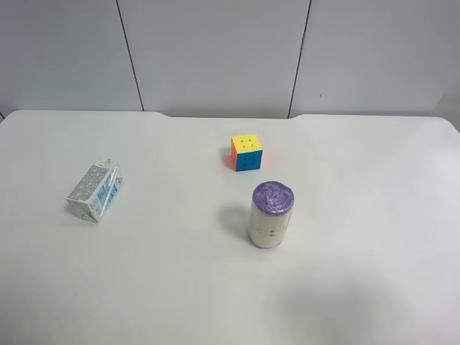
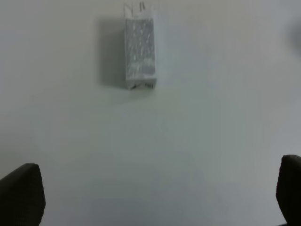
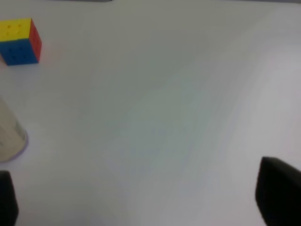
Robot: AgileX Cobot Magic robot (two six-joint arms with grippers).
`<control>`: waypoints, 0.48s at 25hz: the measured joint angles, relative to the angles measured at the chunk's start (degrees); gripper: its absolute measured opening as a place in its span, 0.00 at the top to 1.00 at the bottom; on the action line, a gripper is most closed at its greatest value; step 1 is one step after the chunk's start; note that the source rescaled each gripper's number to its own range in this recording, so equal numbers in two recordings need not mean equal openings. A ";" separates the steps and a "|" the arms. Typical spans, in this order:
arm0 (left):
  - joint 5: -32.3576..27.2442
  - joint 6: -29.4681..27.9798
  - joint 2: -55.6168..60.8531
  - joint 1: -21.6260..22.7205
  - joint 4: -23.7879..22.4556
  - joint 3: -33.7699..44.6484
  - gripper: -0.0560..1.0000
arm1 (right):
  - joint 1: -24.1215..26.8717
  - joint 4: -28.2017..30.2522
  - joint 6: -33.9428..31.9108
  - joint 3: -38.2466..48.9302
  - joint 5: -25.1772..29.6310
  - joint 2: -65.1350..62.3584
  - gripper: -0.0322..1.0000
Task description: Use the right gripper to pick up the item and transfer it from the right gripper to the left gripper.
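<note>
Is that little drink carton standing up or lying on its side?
Lying on its side. The carton rests lengthwise on the table, its gabled top pointing sideways, not up. The left wrist view shows the same.

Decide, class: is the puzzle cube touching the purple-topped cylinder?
Apart. The exterior high view shows bare table between the puzzle cube and the purple-topped cylinder.

Neither arm is seen from the exterior high view. In the right wrist view the cream cylinder [image 3: 9, 134] is cut off by the frame edge. The print on the carton [image 2: 139, 48] is blurred beyond reading in the left wrist view.
</note>
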State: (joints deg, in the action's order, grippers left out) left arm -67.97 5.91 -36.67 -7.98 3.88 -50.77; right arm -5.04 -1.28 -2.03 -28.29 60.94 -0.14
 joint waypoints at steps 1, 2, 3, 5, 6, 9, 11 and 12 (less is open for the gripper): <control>-0.38 -0.61 3.25 0.00 -0.12 1.83 0.00 | 0.00 0.00 0.00 0.00 0.00 0.00 0.00; -0.50 -1.17 6.47 0.00 -0.18 3.69 0.00 | 0.00 0.00 0.00 0.00 0.00 0.00 0.00; -0.50 -1.74 9.15 0.00 -0.24 5.27 0.00 | 0.00 0.00 0.00 0.00 0.00 0.00 0.00; -0.56 -2.68 15.37 0.00 -0.28 9.03 0.00 | 0.00 0.00 0.00 0.00 0.00 0.00 0.00; -0.62 -2.83 18.37 0.00 -0.28 10.85 0.00 | 0.00 0.00 0.00 0.00 0.00 0.00 0.00; -0.62 -3.04 26.16 0.00 -0.28 15.30 0.00 | 0.00 0.00 0.00 0.00 0.00 0.00 0.00; -0.68 -3.11 30.47 0.00 -0.28 17.34 0.00 | 0.00 0.00 0.00 0.00 0.00 0.00 0.00; -0.68 -3.17 32.54 0.00 -0.28 18.17 0.00 | 0.00 0.00 0.00 0.00 0.00 0.00 0.00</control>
State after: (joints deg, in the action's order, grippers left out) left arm -68.65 2.74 -4.13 -7.98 3.60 -32.60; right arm -5.04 -1.28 -2.03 -28.29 60.94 -0.14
